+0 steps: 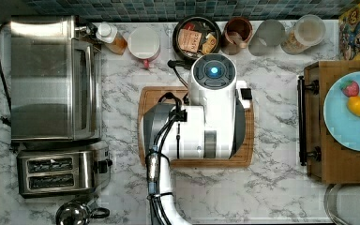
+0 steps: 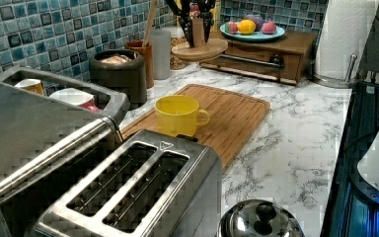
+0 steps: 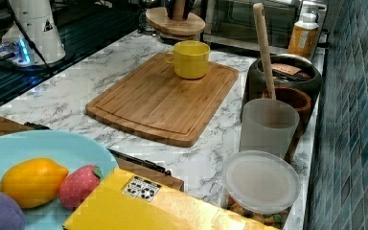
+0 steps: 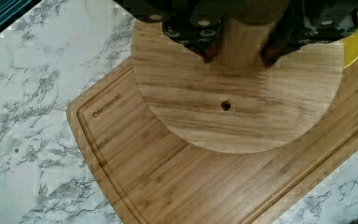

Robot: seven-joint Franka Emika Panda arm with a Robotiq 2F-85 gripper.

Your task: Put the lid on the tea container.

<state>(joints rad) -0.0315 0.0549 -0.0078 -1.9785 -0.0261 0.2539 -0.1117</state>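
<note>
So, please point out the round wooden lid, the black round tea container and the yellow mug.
Round wooden lid (image 4: 242,116): wrist view, flat top face.
Black round tea container (image 2: 121,79): left view, outer side wall.
Yellow mug (image 3: 190,61): right view, outer side wall.

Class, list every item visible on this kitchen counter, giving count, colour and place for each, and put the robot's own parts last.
lid: 1, light wood, held above the cutting board
tea container: 1, black, open, by the tiled wall
cutting board: 1, bamboo, mid-counter
mug: 1, yellow, on the cutting board
utensil cup: 1, brown, beside the tea container
tumbler: 1, frosted, next to the brown cup
toaster: 1, silver
toaster oven: 1, silver
plate: 1, light blue, holding fruit
paper towel roll: 1, white
gripper: 1, black, shut on the lid's knob
</note>
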